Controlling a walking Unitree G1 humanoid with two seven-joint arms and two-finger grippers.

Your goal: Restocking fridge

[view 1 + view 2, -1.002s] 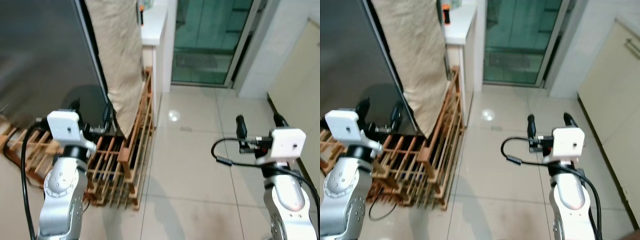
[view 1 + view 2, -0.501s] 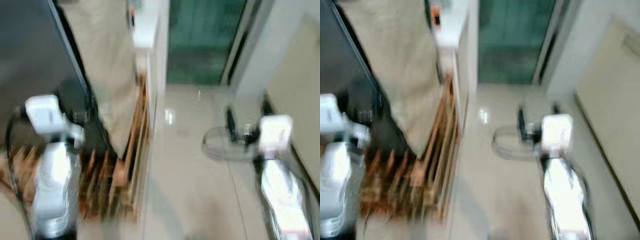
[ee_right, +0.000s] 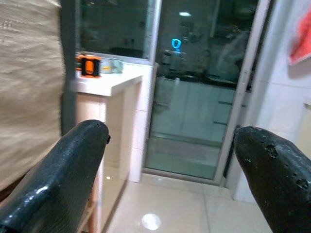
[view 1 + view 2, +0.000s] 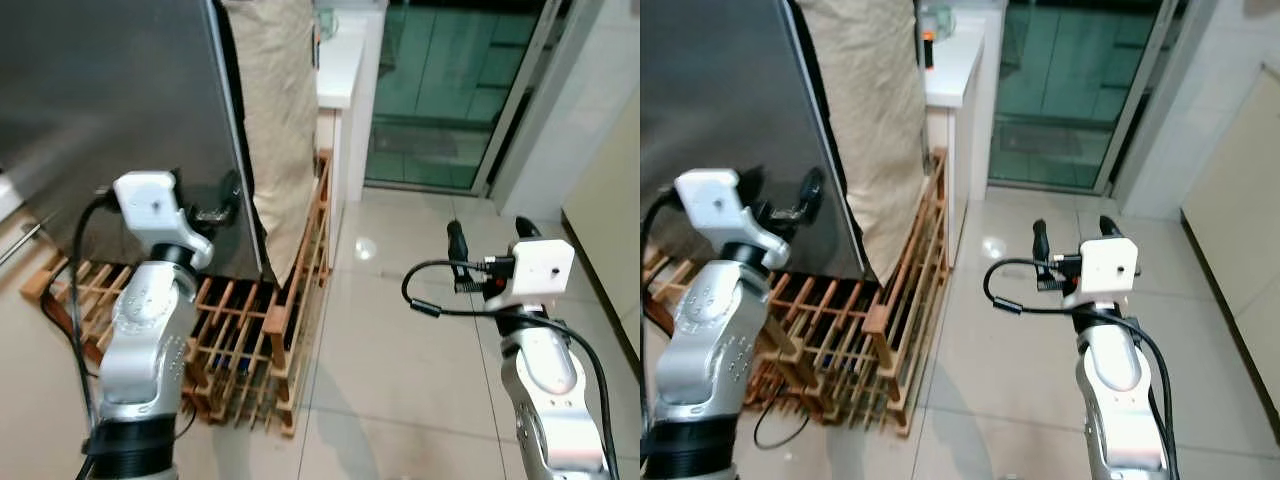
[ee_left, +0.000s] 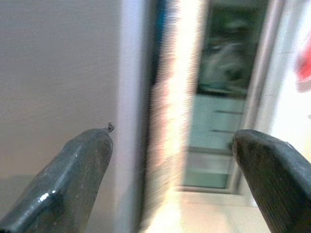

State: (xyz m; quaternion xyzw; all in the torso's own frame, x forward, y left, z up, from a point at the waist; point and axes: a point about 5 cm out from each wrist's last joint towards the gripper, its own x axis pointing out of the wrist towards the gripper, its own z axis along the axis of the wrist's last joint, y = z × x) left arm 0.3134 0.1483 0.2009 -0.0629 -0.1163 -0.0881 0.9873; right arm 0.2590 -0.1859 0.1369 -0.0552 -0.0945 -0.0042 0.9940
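Observation:
The fridge (image 4: 100,100) is a tall dark grey slab at my left, and its door is closed. My left gripper (image 4: 783,195) is raised right in front of its lower right edge, fingers open and holding nothing. In the left wrist view the grey fridge face (image 5: 53,63) lies behind one open finger (image 5: 73,170). My right gripper (image 4: 488,232) hangs open over the tiled floor to the right, well away from the fridge, and is empty. The right wrist view looks between its fingertips (image 3: 73,160) towards the glass door.
A beige cloth (image 4: 285,110) hangs beside the fridge. A wooden slatted rack (image 4: 260,330) lies on the floor under and in front of it. Behind it stands a white counter (image 4: 340,60) with an orange item (image 4: 928,50). A glass sliding door (image 4: 450,90) is ahead, with pale floor tiles (image 4: 400,360) before it.
The whole view swung through a blur, so the camera has moved; the fridge now stands nearer and fills more of the left. Both grippers stay raised and open.

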